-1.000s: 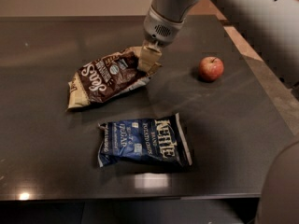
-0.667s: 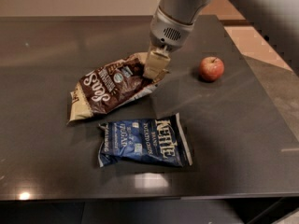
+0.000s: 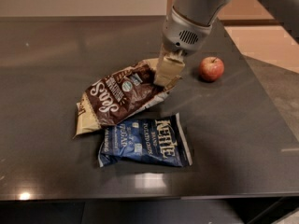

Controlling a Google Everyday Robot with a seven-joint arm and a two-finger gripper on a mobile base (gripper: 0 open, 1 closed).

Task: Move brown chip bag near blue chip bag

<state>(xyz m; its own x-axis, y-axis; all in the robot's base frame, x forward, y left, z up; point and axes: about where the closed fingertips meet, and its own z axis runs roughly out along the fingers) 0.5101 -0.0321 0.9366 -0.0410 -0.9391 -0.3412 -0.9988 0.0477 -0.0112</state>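
The brown chip bag [image 3: 119, 98], dark brown with cream-tan ends and white lettering, lies tilted in the middle of the dark table. Its lower left end overlaps the top left corner of the blue chip bag [image 3: 145, 141], a navy bag with white "Kettle" lettering lying flat nearer the front edge. My gripper [image 3: 167, 72] comes down from the upper right and is opening at the brown bag's upper right end, which is lifted a little.
A red apple [image 3: 211, 68] sits on the table to the right of the gripper. The dark table [image 3: 51, 64] has its front edge just below the blue bag and its right edge past the apple.
My gripper has dragged the brown chip bag toward the front and right. The bag now overlaps the blue chip bag, which has not moved.
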